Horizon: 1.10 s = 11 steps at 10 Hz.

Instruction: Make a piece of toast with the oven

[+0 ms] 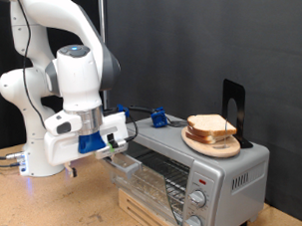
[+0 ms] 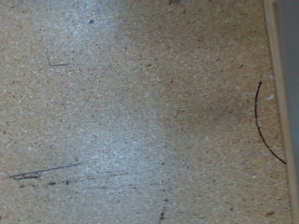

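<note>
Oven (image 1: 198, 171): boxy silver-grey metal, glass door dropped open, wire rack showing inside, round knobs at the exterior view's right.

Piece of toast (image 1: 210, 127): flat, roughly square, pale face with tan crust, lying level in a small stack on a round wooden plate (image 1: 214, 146) on the oven's roof.

My gripper (image 1: 120, 144): white with blue fittings, just beside the oven's open front; fingers fully open, holding nothing.

Wrist view: speckled chipboard surface (image 2: 131, 112), scratched.
</note>
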Each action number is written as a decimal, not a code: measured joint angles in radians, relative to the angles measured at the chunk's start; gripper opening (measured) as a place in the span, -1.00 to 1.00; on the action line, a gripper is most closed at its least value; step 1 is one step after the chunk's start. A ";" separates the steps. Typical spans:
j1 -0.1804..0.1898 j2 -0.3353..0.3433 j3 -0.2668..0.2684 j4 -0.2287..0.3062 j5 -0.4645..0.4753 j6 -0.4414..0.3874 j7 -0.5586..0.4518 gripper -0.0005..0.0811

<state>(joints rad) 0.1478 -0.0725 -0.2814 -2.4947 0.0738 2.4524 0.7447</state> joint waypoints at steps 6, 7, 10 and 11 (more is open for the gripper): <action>-0.014 0.017 -0.007 -0.006 -0.002 0.033 -0.025 0.99; -0.018 0.019 -0.007 -0.011 -0.007 0.046 -0.026 0.99; -0.022 0.017 -0.008 -0.025 0.002 0.078 -0.053 0.99; -0.022 0.017 -0.008 -0.025 0.012 0.079 -0.065 0.99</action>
<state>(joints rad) 0.1260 -0.0560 -0.2896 -2.5199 0.0855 2.5310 0.6797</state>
